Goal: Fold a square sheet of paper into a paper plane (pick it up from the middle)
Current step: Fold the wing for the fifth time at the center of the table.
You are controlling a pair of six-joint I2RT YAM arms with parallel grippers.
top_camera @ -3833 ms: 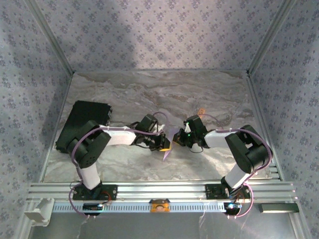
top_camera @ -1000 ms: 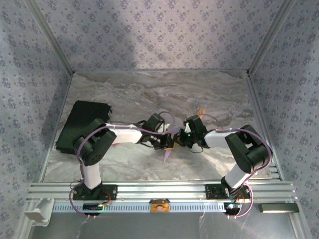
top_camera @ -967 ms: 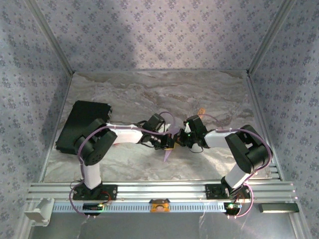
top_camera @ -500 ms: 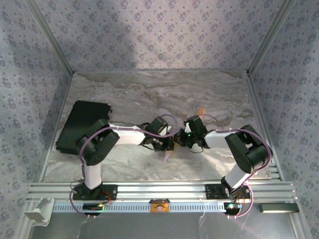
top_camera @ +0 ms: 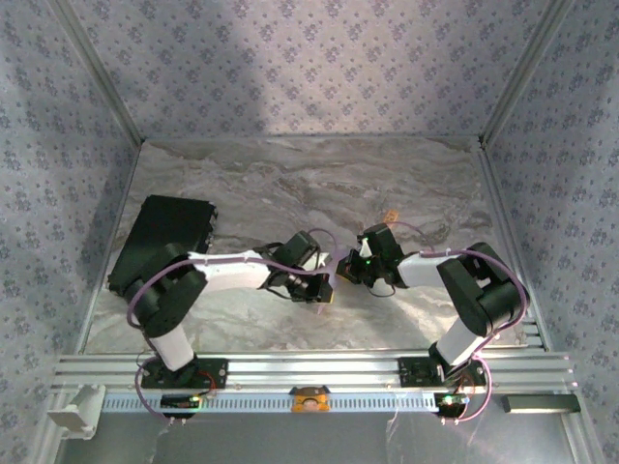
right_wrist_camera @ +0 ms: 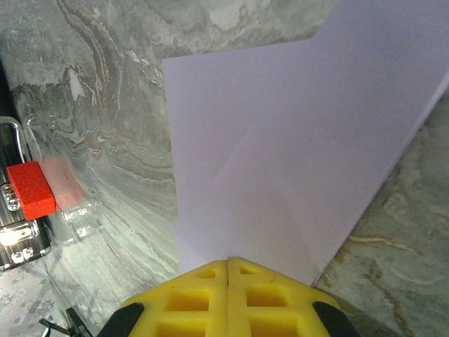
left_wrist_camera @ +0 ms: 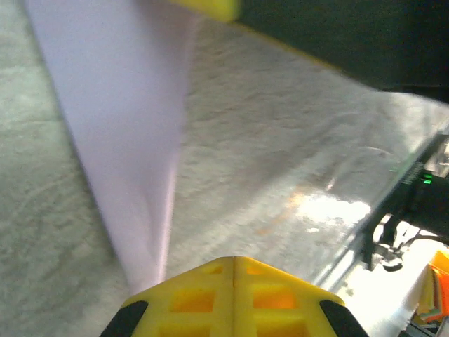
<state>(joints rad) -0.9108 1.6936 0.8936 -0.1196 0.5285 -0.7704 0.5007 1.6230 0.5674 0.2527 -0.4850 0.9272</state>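
Your left gripper (left_wrist_camera: 233, 261) has its yellow jaws pressed together, empty, over the folded lavender paper (left_wrist_camera: 126, 140), and your right gripper (right_wrist_camera: 228, 263) is clamped on it. The paper is pale and matte, with overlapping creased flaps. In the left wrist view it narrows toward the jaws, its long axis running to 11 o'clock. In the right wrist view it fans toward 1 o'clock, over the marble table (right_wrist_camera: 105, 84).

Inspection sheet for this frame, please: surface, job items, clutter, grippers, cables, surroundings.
Surface: grey marbled table, no spills seen.
Job's things: lavender paper, creased, held by the right gripper mid-table.
Clutter: black pad at left; small orange item beyond the right gripper; red block.
Grippers: left gripper shut and empty, right gripper shut on the paper.
Cables: purple cables loop along both arms.
Surroundings: patterned walls; aluminium rail in front.
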